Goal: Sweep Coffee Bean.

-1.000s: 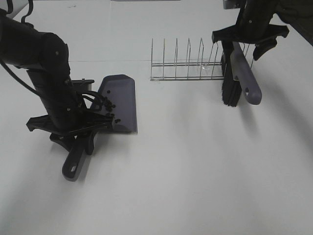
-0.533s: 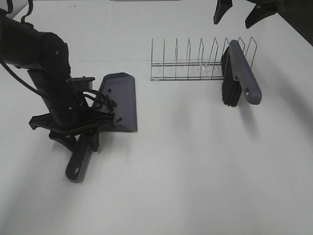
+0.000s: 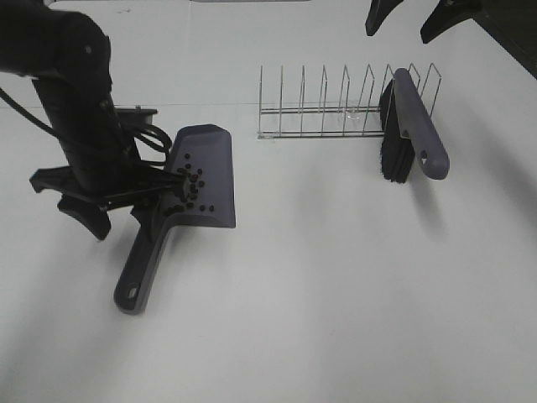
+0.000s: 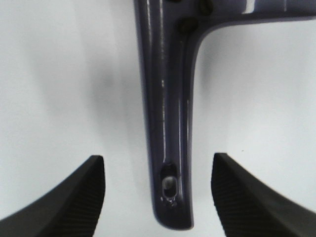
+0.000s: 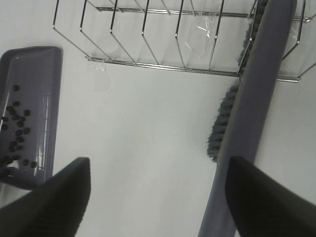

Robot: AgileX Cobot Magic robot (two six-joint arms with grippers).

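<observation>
The grey-purple dustpan [image 3: 210, 168] lies flat on the white table, its handle [image 4: 165, 108] pointing toward the front edge. Several coffee beans [image 3: 190, 180] lie inside it, and they also show in the right wrist view [image 5: 16, 126]. My left gripper [image 3: 116, 220] is open and empty, raised over the handle with a finger on each side. The grey-purple brush [image 3: 417, 126] leans in the wire rack [image 3: 323, 109], bristles down. My right gripper [image 3: 411, 12] is open and empty, high above the brush [image 5: 256, 108].
The wire rack [image 5: 148, 44] stands at the back middle of the table, with the brush at its right end. The left arm's cables hang close to the dustpan's rear wall. Bare white table [image 3: 336, 285] lies in front.
My right gripper rose higher above the brush, leaving it in the rack. My left gripper opened off the dustpan handle and lifted; the dustpan now lies free with the beans showing.
</observation>
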